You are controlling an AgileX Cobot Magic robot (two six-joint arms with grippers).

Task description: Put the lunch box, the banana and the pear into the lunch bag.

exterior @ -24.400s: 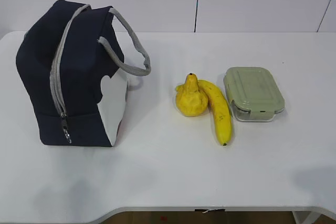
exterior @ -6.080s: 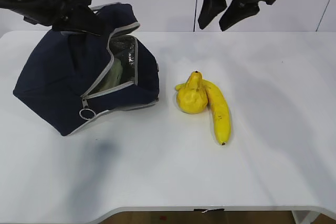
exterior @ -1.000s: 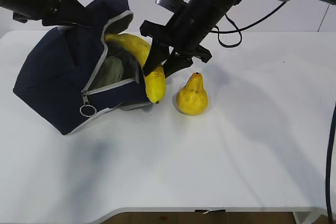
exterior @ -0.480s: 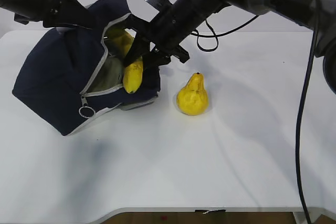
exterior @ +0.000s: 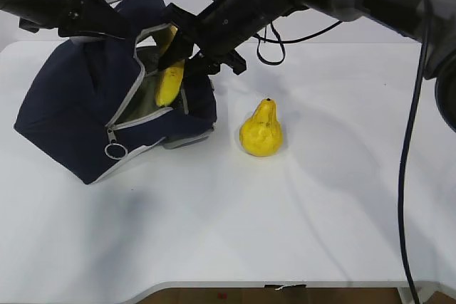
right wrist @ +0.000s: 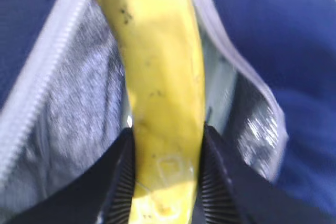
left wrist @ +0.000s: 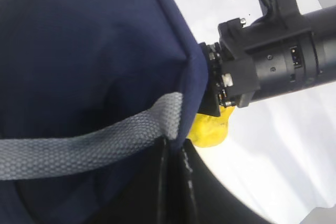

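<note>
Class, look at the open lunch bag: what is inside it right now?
The banana, gripped by the right gripper, pokes into the lunch bag against its silvery lining. Anything deeper is hidden.

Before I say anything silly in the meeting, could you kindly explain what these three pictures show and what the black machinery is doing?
These are two robot arms at a white table, each ending in a claw. The wide picture is taken from in front of the table; the two close-ups come from small cameras on the arms' wrists. The right claw is closed on a banana and has it partway inside the open navy lunch bag; the right wrist view shows the banana between the ridged fingers with the silver lining behind. The left arm is at the bag's top, though its claw is hidden. A yellow pear stands alone on the table beside the bag.
</note>
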